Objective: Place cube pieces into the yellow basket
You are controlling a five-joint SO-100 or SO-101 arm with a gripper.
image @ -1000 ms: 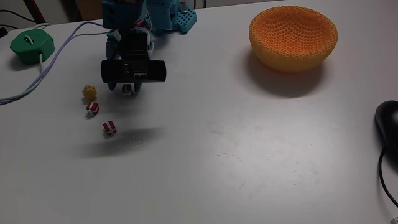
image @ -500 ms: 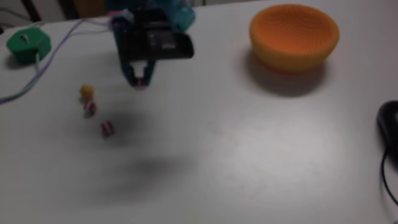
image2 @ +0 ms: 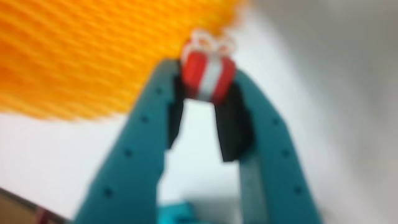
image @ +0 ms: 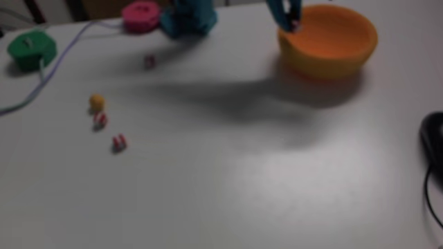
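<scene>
The gripper (image2: 207,78) had swung from the pieces at 9 o'clock to the yellow basket (image: 353,52) at 1 o'clock. Its fingers pinched a red-and-white cube (image2: 208,71), probably ready to drop.

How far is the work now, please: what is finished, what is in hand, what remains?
Finished: I cannot see any piece inside the basket. In hand: the gripper holds one cube in its jaws at the basket's rim. Remaining: three cubes and the yellow piece lie on the table.
</scene>
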